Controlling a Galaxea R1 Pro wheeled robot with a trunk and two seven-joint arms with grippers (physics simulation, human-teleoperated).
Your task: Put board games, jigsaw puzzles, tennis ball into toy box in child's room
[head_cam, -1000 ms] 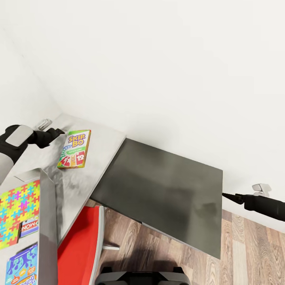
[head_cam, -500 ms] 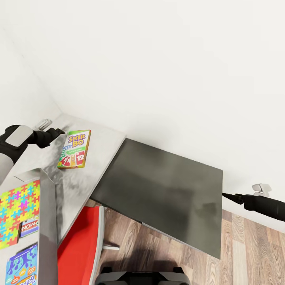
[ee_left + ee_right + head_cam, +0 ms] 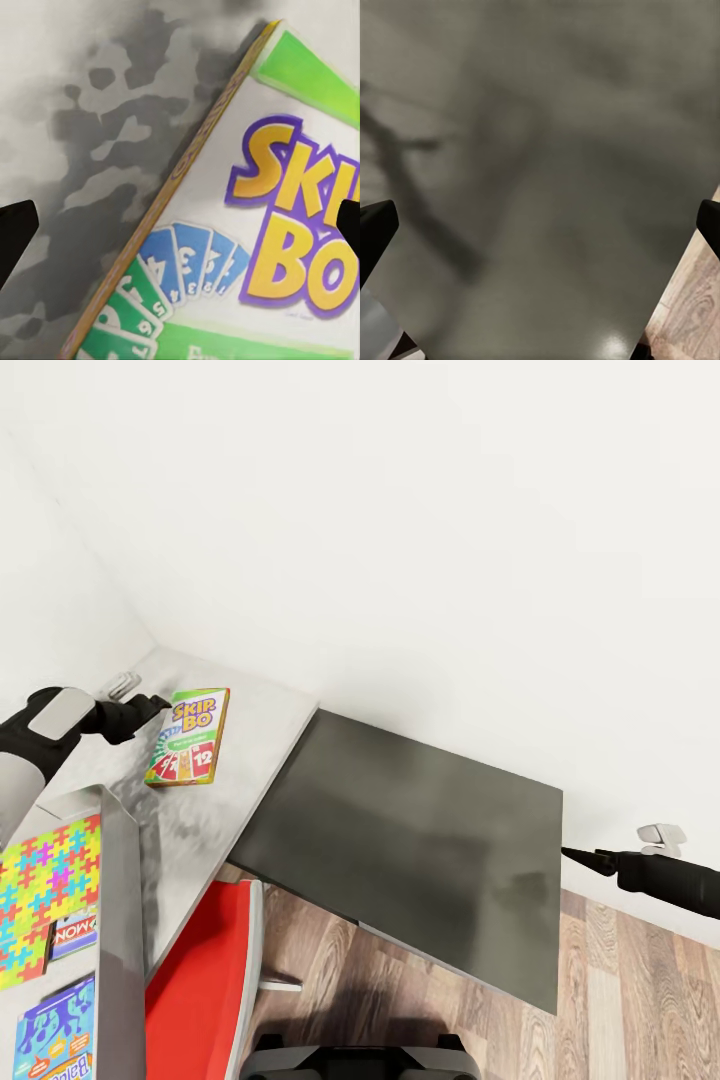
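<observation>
Left pincer [image 3: 158, 703] apart beside board game [image 3: 188, 736] | flat white box, yellow "SKIP BO", green border

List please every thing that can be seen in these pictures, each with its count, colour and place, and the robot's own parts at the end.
board game: 1, white with yellow, red and green print, flat on the pale speckled part of the table.
jigsaw puzzle: 1, yellow, blue, pink and green, inside the toy box.
other printed boxes: at least 2, blue and purple, also in the toy box.
toy box: 1, grey, near edge of the table.
table: 1, pale speckled top joined to a dark grey top.
chair: 1, red, under the table.
floor: wood planks.
left pincer: black, open, beside the board game's upper edge.
right pincer: black, open, past the dark top's edge.
</observation>
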